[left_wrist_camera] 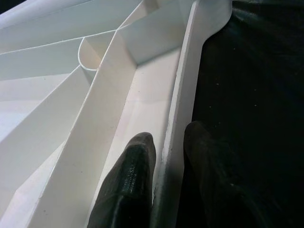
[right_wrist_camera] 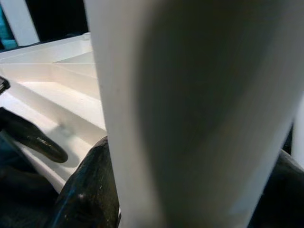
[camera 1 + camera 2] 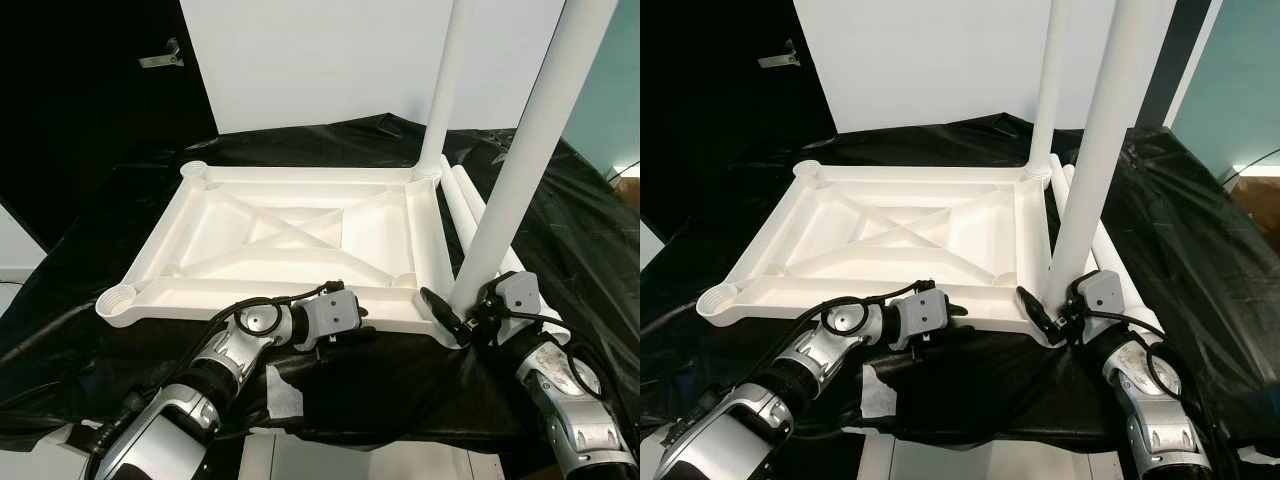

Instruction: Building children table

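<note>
Table top (image 3: 300,240): lying upside down, ribs up, on black sheeting (image 3: 120,200), white wall (image 3: 320,60) behind. Near rim passing between the left gripper (image 1: 166,156) fingers.

Left gripper: pinching that near rim; one finger (image 1: 128,185) inside the tray channel, the other finger (image 1: 213,175) outside over the sheeting, both touching the thin wall, gap narrow.

Right gripper (image 3: 462,318): clamping the near table leg (image 3: 525,150) low down, one finger (image 2: 88,190) pressing each side, gap as wide as the tube. Leg held nearly upright at the near right corner, between the fingertips.

Far table leg (image 3: 447,80): standing in the far right corner socket.

Spare legs (image 3: 470,205): lying beside the top's right edge.
</note>
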Tool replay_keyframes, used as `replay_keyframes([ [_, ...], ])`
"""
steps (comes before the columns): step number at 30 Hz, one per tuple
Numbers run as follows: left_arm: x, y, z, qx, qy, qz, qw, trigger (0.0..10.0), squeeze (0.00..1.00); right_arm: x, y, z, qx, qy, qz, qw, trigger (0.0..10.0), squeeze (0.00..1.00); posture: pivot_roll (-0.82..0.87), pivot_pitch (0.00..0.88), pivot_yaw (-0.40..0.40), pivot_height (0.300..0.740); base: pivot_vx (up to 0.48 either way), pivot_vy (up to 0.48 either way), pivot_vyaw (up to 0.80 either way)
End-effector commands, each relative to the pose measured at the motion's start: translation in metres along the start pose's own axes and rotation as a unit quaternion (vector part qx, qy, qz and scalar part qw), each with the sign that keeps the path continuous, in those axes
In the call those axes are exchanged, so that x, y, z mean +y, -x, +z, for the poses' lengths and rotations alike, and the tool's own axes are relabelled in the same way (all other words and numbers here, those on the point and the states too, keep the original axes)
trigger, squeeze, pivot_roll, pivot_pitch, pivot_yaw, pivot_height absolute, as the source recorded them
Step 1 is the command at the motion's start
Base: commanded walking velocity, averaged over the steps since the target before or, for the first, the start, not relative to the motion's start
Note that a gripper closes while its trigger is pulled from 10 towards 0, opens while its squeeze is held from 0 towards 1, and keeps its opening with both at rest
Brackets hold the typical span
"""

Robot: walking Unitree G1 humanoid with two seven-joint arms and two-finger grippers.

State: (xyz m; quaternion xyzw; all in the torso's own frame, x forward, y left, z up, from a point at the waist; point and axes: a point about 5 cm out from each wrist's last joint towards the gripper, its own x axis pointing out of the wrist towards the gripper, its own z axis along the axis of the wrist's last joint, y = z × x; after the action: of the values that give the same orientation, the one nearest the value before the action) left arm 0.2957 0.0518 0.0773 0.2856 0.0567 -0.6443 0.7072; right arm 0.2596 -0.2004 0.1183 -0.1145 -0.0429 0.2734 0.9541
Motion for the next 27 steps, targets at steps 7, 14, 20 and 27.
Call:
replay_keyframes([
  [7,-0.047,-0.008,-0.032,0.071,0.036,-0.142,0.987,10.0,0.00,-0.019,0.002,0.011,0.012,0.014,0.058,0.998,10.0,0.00,-0.16,0.023,0.036,0.740,0.000,0.000,0.00],
  [14,-0.047,-0.007,-0.033,0.072,0.037,-0.143,0.986,10.0,0.00,-0.028,0.012,0.019,0.033,0.015,0.126,0.991,10.0,0.00,-0.16,0.024,0.035,0.740,0.000,0.000,0.00],
  [20,-0.048,-0.007,-0.033,0.072,0.038,-0.143,0.986,10.0,0.00,-0.031,0.020,0.025,0.046,0.013,0.154,0.987,10.0,0.00,-0.17,0.025,0.036,0.740,0.000,0.000,0.00],
  [27,-0.048,-0.009,-0.033,0.072,0.035,-0.146,0.986,10.0,0.00,-0.040,0.029,0.028,0.065,0.026,0.169,0.983,10.0,0.00,-0.18,0.022,0.040,0.740,0.000,0.000,0.00],
])
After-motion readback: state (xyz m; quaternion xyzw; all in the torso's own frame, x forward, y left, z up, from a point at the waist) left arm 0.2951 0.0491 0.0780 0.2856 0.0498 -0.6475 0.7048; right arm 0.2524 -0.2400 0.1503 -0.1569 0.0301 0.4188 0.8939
